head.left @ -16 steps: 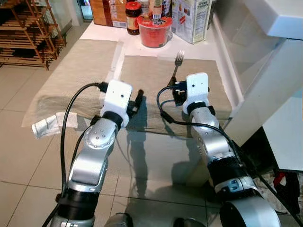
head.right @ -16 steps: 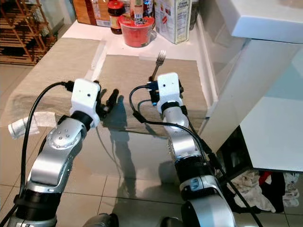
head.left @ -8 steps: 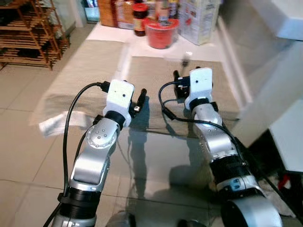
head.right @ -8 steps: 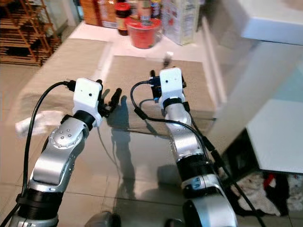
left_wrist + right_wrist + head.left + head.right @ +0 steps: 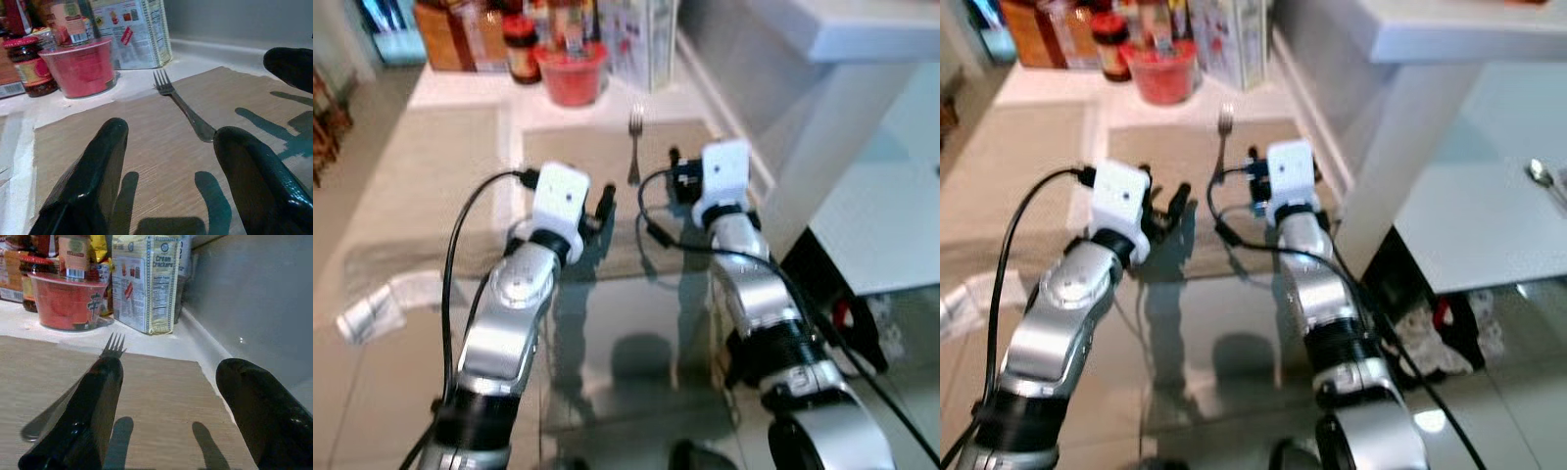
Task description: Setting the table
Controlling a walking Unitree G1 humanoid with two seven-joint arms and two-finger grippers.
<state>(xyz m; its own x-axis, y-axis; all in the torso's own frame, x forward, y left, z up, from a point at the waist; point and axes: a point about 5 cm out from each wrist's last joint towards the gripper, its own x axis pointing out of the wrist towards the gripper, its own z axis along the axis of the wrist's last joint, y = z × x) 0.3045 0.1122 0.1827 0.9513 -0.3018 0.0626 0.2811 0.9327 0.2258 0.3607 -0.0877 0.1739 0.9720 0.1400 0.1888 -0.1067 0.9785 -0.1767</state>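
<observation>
Both tools, left (image 5: 168, 171) and right (image 5: 171, 406), hover fingers apart (holding nothing) over the placemat (image 5: 146, 147) near the fork (image 5: 183, 110).

Shiny metal fork (image 5: 183, 105) on matt, finely woven mat (image 5: 146, 147). Glossy black plastic fingers (image 5: 83, 416) on both tools. Smooth red plastic bowl (image 5: 80, 68); printed paper box (image 5: 146, 281). Glossy glass surface (image 5: 617, 323), reflective. Brushed silver arms (image 5: 1322, 294), white matt housings.
</observation>
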